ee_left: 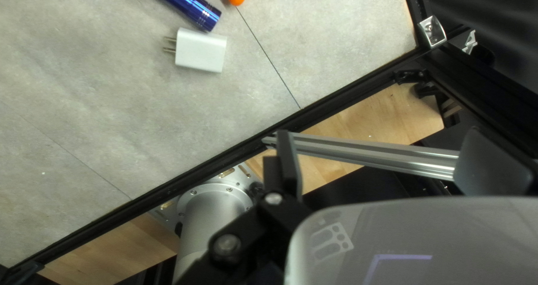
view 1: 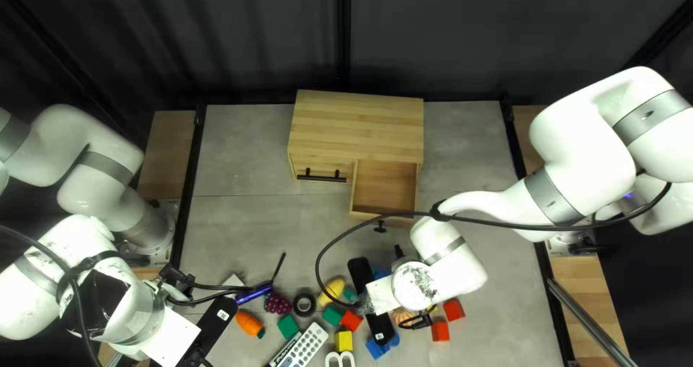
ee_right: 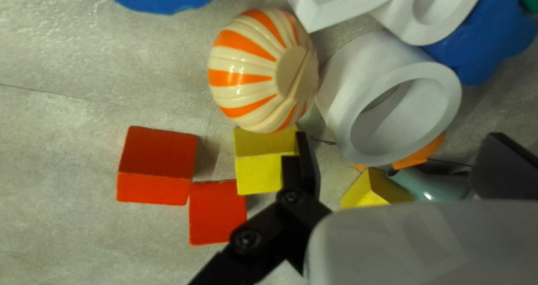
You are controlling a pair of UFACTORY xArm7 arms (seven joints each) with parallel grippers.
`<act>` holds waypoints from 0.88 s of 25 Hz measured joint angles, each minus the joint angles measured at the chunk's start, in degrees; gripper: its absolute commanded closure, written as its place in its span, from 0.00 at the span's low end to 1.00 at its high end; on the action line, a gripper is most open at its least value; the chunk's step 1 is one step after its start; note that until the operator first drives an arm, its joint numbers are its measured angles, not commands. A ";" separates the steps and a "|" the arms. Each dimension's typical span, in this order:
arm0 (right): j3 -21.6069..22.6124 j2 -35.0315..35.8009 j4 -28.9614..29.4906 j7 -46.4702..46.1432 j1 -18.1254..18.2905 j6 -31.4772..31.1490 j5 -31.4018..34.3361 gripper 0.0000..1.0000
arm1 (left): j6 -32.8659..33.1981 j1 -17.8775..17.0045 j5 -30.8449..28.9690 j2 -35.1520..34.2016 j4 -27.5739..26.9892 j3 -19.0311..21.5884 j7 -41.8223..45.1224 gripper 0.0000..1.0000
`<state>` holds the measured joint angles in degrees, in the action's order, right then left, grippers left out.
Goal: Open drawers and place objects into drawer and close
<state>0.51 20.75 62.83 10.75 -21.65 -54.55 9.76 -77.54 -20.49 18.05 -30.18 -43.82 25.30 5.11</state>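
Observation:
A wooden cabinet (view 1: 361, 121) stands at the table's far side. Its right drawer (view 1: 386, 186) is pulled out, bare wood showing inside; the left one, with a black handle (view 1: 322, 177), is closed. My right gripper (view 1: 414, 323), fingertips hidden under the arm, is over the near items. In the right wrist view my right gripper (ee_right: 404, 159) is open above a white ring (ee_right: 386, 100), a yellow block (ee_right: 372, 191) and a teal object (ee_right: 434, 183). My left gripper (view 1: 173, 274) is at the table's left edge; in its wrist view the left gripper (ee_left: 386, 159) is open, holding nothing.
A white charger (ee_left: 200, 51) and blue flashlight (ee_left: 182, 3) lie ahead of the left gripper. An orange-striped object (ee_right: 258, 72) and red blocks (ee_right: 159, 159) lie near the right gripper. A carrot (view 1: 250, 324), black tape roll (view 1: 304, 304) and white remote (view 1: 306, 347) are nearby.

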 measured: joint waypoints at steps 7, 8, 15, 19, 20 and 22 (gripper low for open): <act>-0.06 0.55 -0.36 -1.28 0.78 1.23 -0.50 0.34 | 0.00 0.00 0.00 0.00 0.00 0.00 0.00 0.00; -0.03 0.70 -0.35 -1.51 0.88 1.32 -0.61 0.33 | 0.00 0.00 0.00 0.00 0.00 0.00 0.00 0.00; 0.14 1.20 0.01 -2.46 1.25 1.24 -1.09 0.95 | 0.00 0.00 0.00 0.00 0.00 0.00 0.00 0.00; 0.28 0.32 0.30 -2.31 0.96 0.15 -1.00 0.95 | 0.00 0.00 0.00 0.00 0.00 0.00 0.00 0.00; 0.31 0.03 0.41 -2.26 0.86 -0.26 -0.97 0.95 | 0.00 0.00 0.00 0.00 0.00 0.00 0.00 0.00; 0.40 -1.10 0.76 -2.11 0.61 -1.75 -0.85 0.94 | 0.00 0.00 0.00 0.00 0.00 0.00 0.00 0.00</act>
<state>0.91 19.64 63.60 8.63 -21.05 -56.30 8.91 -77.55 -20.49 18.05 -30.18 -43.82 25.30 5.11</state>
